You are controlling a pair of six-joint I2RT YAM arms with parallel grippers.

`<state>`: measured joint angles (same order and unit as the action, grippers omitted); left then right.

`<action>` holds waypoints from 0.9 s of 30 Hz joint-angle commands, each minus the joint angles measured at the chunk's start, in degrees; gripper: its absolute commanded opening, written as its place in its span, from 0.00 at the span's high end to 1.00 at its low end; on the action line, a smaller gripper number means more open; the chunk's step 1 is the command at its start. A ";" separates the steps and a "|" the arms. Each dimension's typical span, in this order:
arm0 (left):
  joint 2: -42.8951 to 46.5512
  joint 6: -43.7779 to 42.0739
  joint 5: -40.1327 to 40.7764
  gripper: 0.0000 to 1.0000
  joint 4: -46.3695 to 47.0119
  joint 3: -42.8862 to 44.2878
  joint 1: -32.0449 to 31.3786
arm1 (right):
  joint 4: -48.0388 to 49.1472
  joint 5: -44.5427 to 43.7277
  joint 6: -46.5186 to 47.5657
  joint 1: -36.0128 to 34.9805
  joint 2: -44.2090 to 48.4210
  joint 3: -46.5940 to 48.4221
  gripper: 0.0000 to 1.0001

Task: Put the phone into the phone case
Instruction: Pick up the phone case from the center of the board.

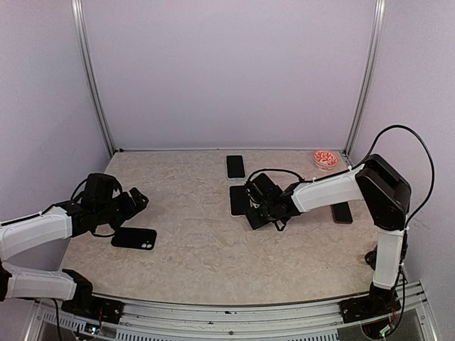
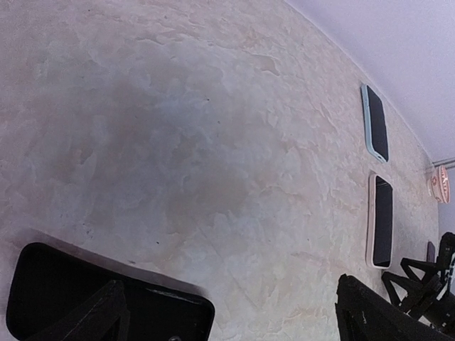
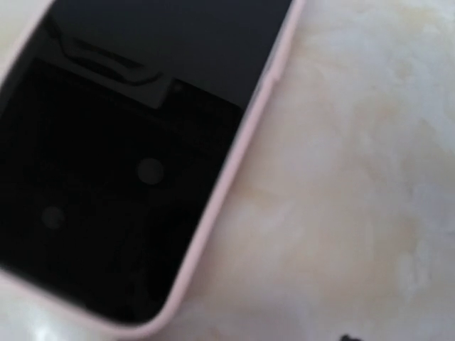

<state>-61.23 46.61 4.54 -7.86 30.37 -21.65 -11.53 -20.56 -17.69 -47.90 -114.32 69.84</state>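
Room is plain lavender walls [image 1: 227,71] on three sides, with aluminium posts [image 1: 91,78] at the far corners. Table [image 1: 192,256] is a beige marbled top, matte and a bit crinkled. Left arm reaches in from the near left. Its left gripper [image 1: 132,206] has the jaws spread fully and nothing in them, and it sits well above the black phone case [image 1: 134,238], which lies flat at the left side of the table. Right arm stretches from the near right to mid-table, and the right gripper [image 1: 250,202] is down at the pink-rimmed phone [image 2: 382,222], which lies flat, screen up, at centre. Those jaws are more than half open, though from here I can't tell whether they are moving; the right wrist view shows only a blurred close-up of screen and rim. That phone is well apart from the case. Blue-rimmed phone [image 1: 235,167] is just beyond it, and a dark phone [image 1: 342,212] is flat at right, partly under the right arm. Small red-and-white dish [image 1: 325,158] is in the far right corner.
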 commanded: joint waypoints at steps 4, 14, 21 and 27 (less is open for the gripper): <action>1.36 1.38 3.66 0.01 -5.18 0.19 0.86 | 0.78 12.54 4.38 -1.00 13.04 -4.20 0.24; -3.74 -8.77 -6.52 0.08 -4.31 2.01 -0.07 | -0.51 12.32 3.38 0.23 24.91 -11.08 0.17; -10.51 -13.48 -8.13 0.14 -11.25 8.55 -5.22 | -0.33 12.78 2.80 2.14 28.81 -14.78 0.16; -16.50 -12.50 -0.88 0.23 -15.51 11.82 -13.66 | 0.04 12.54 3.28 3.15 32.82 -16.74 0.16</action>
<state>-73.80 34.85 -0.27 -19.00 39.97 -31.83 -11.79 -8.14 -14.48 -45.71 -85.52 54.28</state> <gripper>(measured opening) 0.793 0.837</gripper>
